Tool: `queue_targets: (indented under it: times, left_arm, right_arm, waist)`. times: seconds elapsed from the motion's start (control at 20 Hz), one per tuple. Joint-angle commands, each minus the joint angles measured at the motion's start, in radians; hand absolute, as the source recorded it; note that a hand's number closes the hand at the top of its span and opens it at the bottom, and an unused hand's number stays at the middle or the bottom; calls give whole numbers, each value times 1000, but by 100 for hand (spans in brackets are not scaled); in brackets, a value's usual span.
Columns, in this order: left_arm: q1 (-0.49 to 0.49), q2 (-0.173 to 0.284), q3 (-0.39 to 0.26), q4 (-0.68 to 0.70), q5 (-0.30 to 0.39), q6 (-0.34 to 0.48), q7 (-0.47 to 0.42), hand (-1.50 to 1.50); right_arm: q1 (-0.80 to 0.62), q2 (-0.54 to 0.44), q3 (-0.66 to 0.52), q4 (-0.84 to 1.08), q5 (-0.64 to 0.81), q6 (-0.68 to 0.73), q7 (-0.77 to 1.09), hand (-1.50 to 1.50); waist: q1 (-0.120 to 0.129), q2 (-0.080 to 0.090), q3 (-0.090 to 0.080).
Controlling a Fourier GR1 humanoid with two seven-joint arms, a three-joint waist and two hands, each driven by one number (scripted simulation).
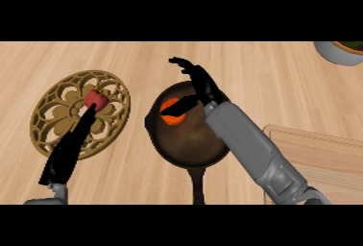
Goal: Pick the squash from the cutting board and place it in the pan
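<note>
Head view: orange squash [171,111] in pan [186,144] (long axis indiscernible), right hand [200,85] fingers spread above.

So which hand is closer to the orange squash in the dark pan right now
Right. The right hand is over the dark pan, its thumb touching the orange squash. The left hand lies apart, over the gold round trivet by a red object.

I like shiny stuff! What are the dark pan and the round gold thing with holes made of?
The pan looks like dark metal, maybe cast iron: blackish brown, with a dull sheen and a long black handle. The round gold thing looks like brass-coloured metal, cut into a flower pattern with the wooden counter showing through. Both are guesses from colour and shine.
</note>
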Motion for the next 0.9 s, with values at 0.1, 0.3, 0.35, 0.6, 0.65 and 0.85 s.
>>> queue_targets:
  times: [0.1,0.3,0.35,0.6,0.65,0.85]
  left_arm:
    - [38,3,10,-50,8,2,4,0]
    - [58,3,28,-6,-11,28,-37,0]
    - [50,16,46,36,4,12,-60,0]
    - [140,-10,25,-63,-5,28,-42,0]
    - [44,8,46,-28,8,10,0,0]
    - [33,-20,33,-43,-1,31,42,0]
  right_arm:
    - [-19,0,-91,69,-135,-177,-111,-150]
    - [-54,-40,-219,154,-159,-174,-144,-150]
    - [-57,-84,-236,166,-168,-133,-164,-150]
    - [-7,-215,-298,179,-191,6,-299,-150]
    - [28,-193,-304,204,-185,-9,-349,-150]
    - [32,-364,-345,241,-196,152,-409,-150]
  waist:
    - [-20,-5,0]
    - [-55,-8,-1]
    - [-62,-7,-1]
    - [-70,-15,-1]
    - [-78,-13,-1]
    - [-77,-11,0]
